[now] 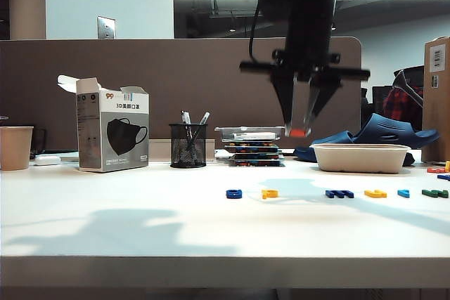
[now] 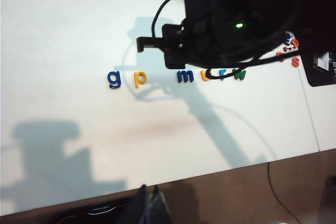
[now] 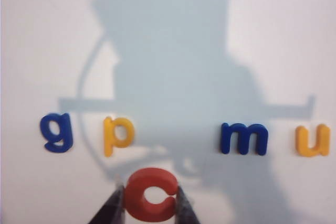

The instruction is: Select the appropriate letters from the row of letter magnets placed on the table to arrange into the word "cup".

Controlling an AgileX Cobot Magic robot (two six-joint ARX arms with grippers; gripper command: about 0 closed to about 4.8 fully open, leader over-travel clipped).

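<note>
Now my right gripper is pinched on the red "c" — one finger on each outer curve — and holds it in the air above the table, over the gap in the row of letter magnets. It looks light, stiff and rather slick, so I judge a grip across its widest part safest. The yellow-orange "p" and yellow "u" lie in the row. My left gripper hangs well back, fingers apparently together.

White table w/ letter magnet row, mask box, pen cup, tray.
</note>
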